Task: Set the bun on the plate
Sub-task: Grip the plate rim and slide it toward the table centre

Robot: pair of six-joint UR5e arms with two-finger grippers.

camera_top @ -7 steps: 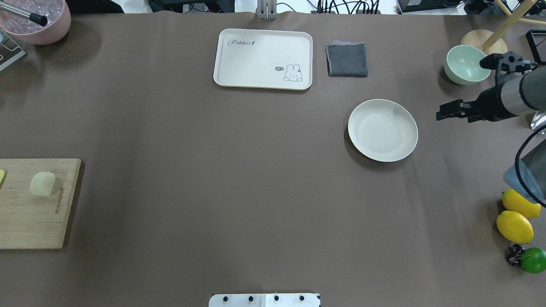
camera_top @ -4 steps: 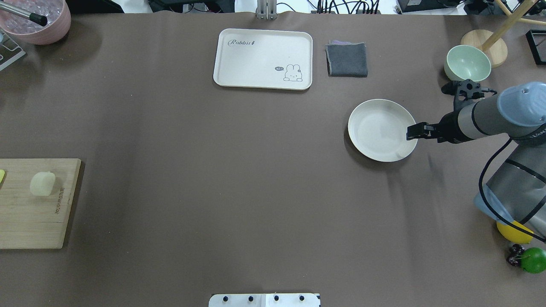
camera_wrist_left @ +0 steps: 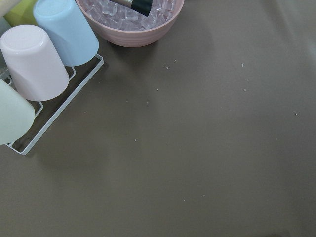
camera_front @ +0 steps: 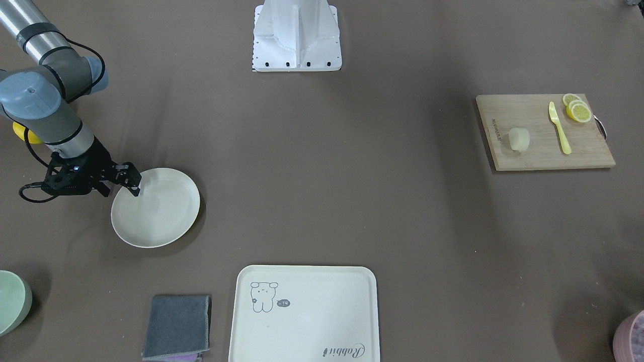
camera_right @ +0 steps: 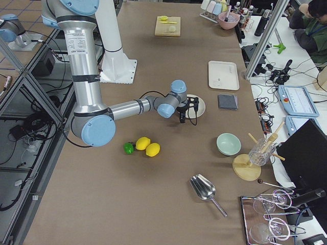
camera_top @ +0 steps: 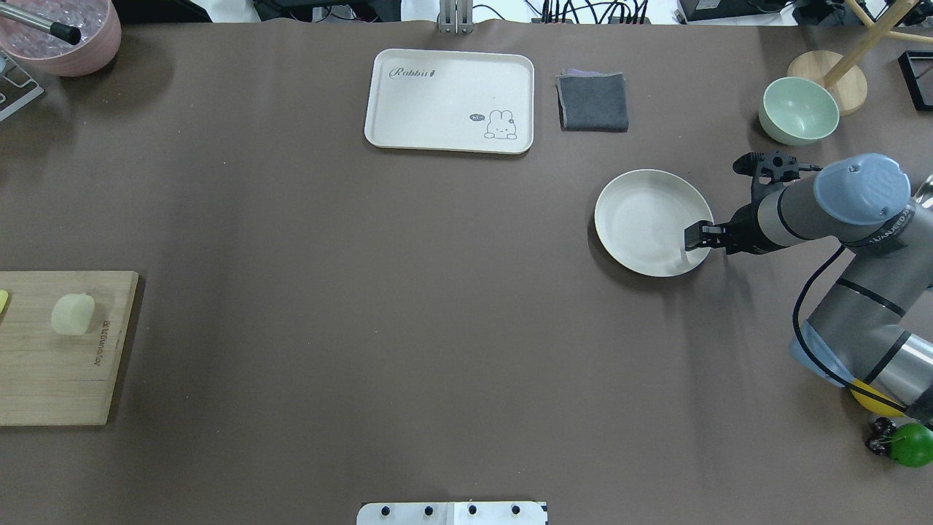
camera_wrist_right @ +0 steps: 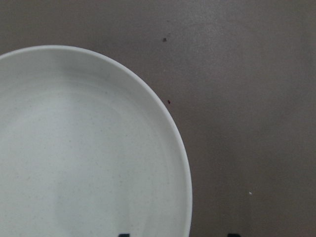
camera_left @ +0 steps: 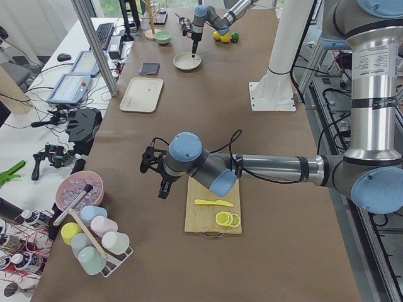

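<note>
Bun (camera_top: 73, 314) on cutting board (camera_top: 44, 372), plate (camera_top: 641, 219) well apart

arms (camera_top: 791, 217): silver-grey tubes | joints (camera_top: 861, 188): pale blue caps | end effector (camera_top: 697, 238): black | cable (camera_top: 816, 281): black, looped

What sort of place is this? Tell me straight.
Probably a robotics lab staging kitchen tasks: a robot arm over a covered table, the bun on a cutting board, operator tablets alongside.

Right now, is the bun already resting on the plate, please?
No, the bun sits on the wooden cutting board at one end of the table, far from the empty plate.
</note>
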